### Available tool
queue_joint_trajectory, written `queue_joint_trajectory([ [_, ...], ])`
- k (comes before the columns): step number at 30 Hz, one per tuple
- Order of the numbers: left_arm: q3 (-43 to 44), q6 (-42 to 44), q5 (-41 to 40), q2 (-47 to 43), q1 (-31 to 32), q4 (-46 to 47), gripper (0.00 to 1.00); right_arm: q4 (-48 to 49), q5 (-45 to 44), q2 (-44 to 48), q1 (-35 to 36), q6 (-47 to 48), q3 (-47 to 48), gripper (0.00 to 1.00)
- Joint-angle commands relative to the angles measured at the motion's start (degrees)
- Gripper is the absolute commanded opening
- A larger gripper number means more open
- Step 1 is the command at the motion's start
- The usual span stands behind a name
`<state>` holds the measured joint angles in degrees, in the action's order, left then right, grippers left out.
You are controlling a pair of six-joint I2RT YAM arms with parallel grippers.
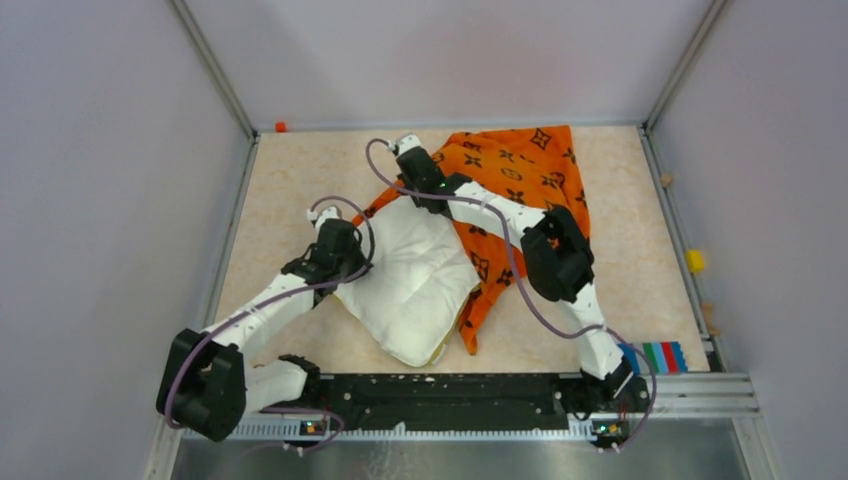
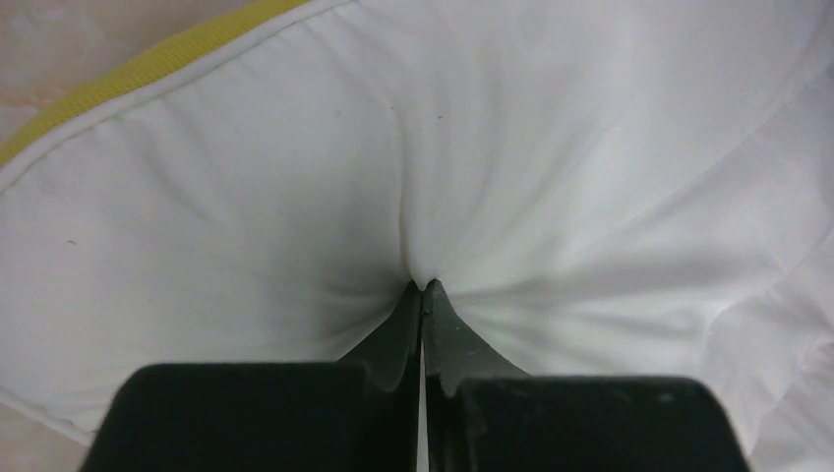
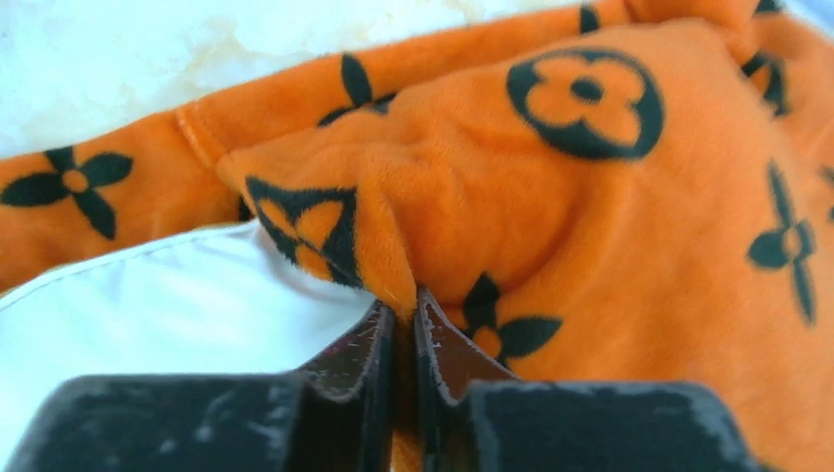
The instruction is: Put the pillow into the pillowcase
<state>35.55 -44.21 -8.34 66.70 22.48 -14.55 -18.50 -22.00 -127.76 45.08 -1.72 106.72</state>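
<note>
The white quilted pillow (image 1: 410, 280) lies in the middle of the table, and its far end is tucked at the mouth of the orange pillowcase (image 1: 520, 165). My left gripper (image 1: 358, 258) presses on the pillow's left side. In the left wrist view this gripper (image 2: 423, 285) is shut on a pinch of the pillow (image 2: 590, 147), with creases fanning out from the tips and the yellow trim (image 2: 148, 69) at the upper left. My right gripper (image 1: 418, 185) is at the pillowcase's left edge. The right wrist view shows it (image 3: 403, 300) shut on a fold of pillowcase (image 3: 590, 197), beside the pillow (image 3: 177, 305).
The beige table (image 1: 300, 170) is fenced by grey walls and metal rails. A small orange piece (image 1: 281, 127) sits at the back left corner. A yellow block (image 1: 694, 261) and a strip of coloured blocks (image 1: 660, 355) lie along the right edge.
</note>
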Motion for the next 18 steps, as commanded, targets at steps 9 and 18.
queue_joint_trajectory([
  [9,1.41,2.33,11.46,4.63,-0.35,11.43,0.00,-11.97,7.94,2.26,11.59,-14.11,20.98,0.00],
  [18,13.91,-3.01,2.48,10.79,-2.20,10.76,0.00,-3.71,17.36,9.96,5.33,-22.89,-0.68,0.00],
])
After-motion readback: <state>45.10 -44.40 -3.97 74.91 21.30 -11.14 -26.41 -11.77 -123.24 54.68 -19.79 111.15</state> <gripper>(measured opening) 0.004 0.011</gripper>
